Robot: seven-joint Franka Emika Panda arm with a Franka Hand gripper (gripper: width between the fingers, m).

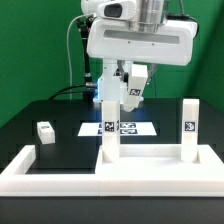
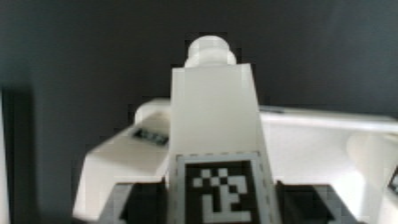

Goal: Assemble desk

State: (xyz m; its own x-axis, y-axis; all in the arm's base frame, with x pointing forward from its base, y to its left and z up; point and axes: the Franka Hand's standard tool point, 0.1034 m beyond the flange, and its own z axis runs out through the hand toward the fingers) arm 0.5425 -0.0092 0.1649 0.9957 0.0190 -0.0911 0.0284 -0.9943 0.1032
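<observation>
My gripper (image 1: 130, 90) is shut on a short square white leg (image 1: 135, 95) and holds it in the air behind the desk top (image 1: 150, 158). In the wrist view this leg (image 2: 217, 120) runs out from between the dark fingers (image 2: 139, 200). It shows a black-and-white tag and its round peg points away over the black table. Two legs stand upright on the desk top, one (image 1: 107, 128) on the exterior view's left and one (image 1: 188, 128) on its right. Another leg (image 1: 45, 132) lies loose on the black table at the left.
The marker board (image 1: 122, 127) lies flat on the table behind the desk top, under the gripper. A long low white border wall (image 1: 40, 168) runs along the front and the left side. A green backdrop stands behind the arm.
</observation>
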